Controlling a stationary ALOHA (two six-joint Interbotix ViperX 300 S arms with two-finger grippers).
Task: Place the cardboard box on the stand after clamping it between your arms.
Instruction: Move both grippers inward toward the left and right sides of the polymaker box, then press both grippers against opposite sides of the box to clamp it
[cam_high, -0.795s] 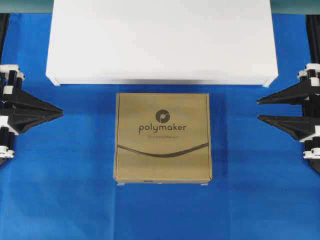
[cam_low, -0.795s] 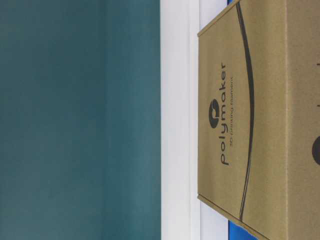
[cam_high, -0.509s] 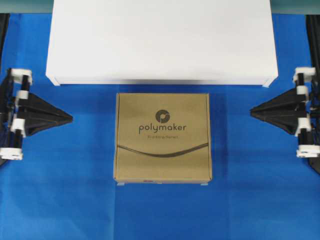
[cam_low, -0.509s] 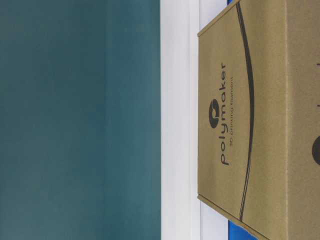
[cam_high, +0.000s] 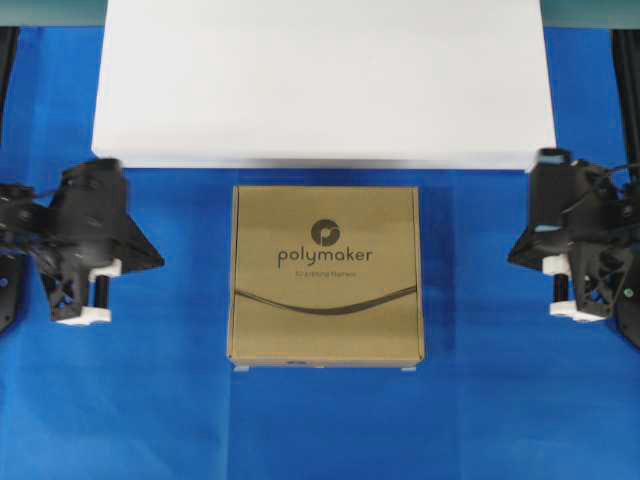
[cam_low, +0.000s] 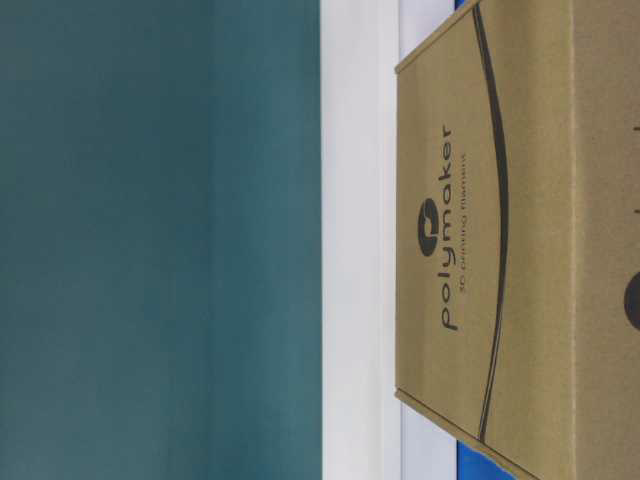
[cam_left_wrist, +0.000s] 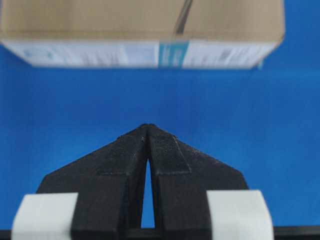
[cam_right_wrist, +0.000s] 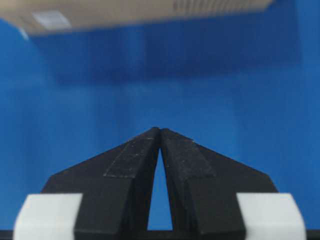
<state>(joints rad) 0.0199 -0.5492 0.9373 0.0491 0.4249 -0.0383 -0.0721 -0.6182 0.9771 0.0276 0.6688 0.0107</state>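
The brown cardboard box (cam_high: 325, 275) with the "polymaker" print lies flat on the blue cloth, just in front of the white stand (cam_high: 325, 80). It fills the right of the table-level view (cam_low: 520, 240), where the stand (cam_low: 350, 240) shows as a white band. My left gripper (cam_high: 158, 260) is shut and empty, its tip pointing at the box's left side from a short way off. My right gripper (cam_high: 512, 256) is shut too, pointing at the box's right side with a gap of cloth between. In the wrist views the box's edge (cam_left_wrist: 145, 35) (cam_right_wrist: 140, 12) lies ahead of the closed tips (cam_left_wrist: 147, 126) (cam_right_wrist: 160, 129).
Blue cloth (cam_high: 320, 420) covers the table around the box and on both sides. A teal wall (cam_low: 160, 240) stands behind the stand. The stand's front edge runs just behind both grippers.
Both grippers have rolled about their wrists and moved inward toward the box's sides. The right one, open at first, has shut. The box has not moved.
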